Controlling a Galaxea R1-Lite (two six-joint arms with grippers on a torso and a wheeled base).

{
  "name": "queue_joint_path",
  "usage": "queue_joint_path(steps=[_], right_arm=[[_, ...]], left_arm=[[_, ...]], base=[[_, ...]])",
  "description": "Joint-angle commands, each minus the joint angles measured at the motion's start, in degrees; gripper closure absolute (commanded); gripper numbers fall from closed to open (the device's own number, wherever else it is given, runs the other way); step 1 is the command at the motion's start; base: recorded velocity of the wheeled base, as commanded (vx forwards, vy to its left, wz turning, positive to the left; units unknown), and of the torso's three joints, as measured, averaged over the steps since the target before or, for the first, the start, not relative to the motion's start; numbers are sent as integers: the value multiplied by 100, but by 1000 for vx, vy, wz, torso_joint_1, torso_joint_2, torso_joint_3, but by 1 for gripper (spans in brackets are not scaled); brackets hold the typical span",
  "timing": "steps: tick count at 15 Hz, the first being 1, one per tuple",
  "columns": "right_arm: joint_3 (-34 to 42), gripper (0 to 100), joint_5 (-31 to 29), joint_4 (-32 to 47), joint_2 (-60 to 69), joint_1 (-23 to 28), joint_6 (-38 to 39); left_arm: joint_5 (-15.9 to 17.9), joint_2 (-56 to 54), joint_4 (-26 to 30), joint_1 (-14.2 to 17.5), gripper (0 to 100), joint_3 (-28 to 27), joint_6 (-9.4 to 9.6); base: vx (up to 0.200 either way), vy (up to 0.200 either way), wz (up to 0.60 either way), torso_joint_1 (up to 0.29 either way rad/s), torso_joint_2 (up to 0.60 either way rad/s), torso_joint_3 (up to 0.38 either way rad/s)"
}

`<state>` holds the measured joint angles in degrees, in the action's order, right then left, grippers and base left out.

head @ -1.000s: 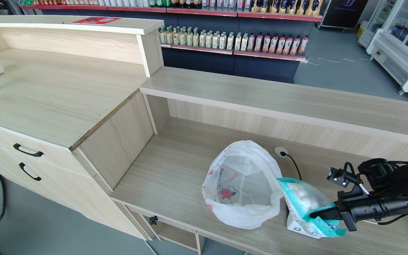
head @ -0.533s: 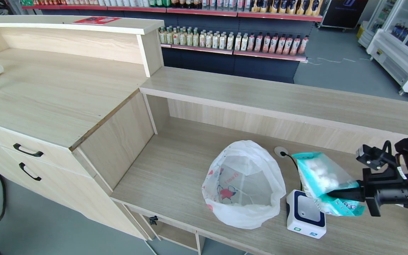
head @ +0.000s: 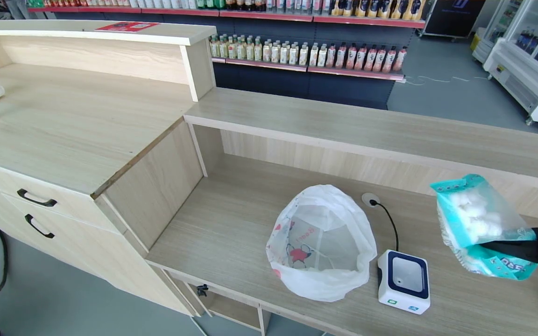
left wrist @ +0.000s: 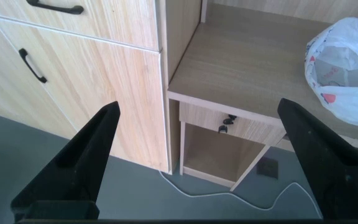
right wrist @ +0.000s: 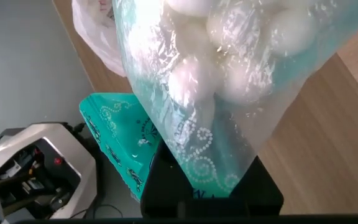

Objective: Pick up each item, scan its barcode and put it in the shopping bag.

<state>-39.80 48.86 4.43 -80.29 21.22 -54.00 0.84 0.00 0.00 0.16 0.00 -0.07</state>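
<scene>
Head view high over counter (head: 231,224); left wrist low beside it; both share shopping bag (head: 320,242)

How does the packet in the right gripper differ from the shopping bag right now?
The packet is teal and clear, full of white balls; the shopping bag is white with red print. The packet hangs in the air, clamped in the right gripper; the shopping bag sits on the counter, mouth open. Both are thin plastic.
</scene>
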Motion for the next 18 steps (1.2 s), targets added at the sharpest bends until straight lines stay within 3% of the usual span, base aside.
queue_joint_path(steps=[1, 6, 8, 11, 14, 18], right_arm=[[43, 100, 10, -3, 268, -4, 13], [-133, 100, 27, -56, 373, -452, 865], [-265, 100, -694, -135, 444, -1024, 1709], [-10, 100, -1959, -952, 417, -2078, 2913], [227, 100, -2153, -1321, -189, -2193, 2869], [482, 100, -2188, -3378, -1894, -1973, 2878]], left_arm=[[-5, 0, 0, 2, 0, 0, -1], [4, 0, 0, 2, 0, 0, -1], [4, 0, 0, 2, 0, 0, -1], [4, 0, 0, 2, 0, 0, -1], [4, 0, 0, 2, 0, 0, -1], [4, 0, 0, 2, 0, 0, -1]], base=[[0, 0, 0, 0, 0, 0], [0, 0, 480, 0, 1, 1], [0, 0, 600, 5, 12, 5], [0, 0, 600, -2, 4, 9], [0, 0, 0, 0, 0, 0], [0, 0, 0, 0, 0, 0]])
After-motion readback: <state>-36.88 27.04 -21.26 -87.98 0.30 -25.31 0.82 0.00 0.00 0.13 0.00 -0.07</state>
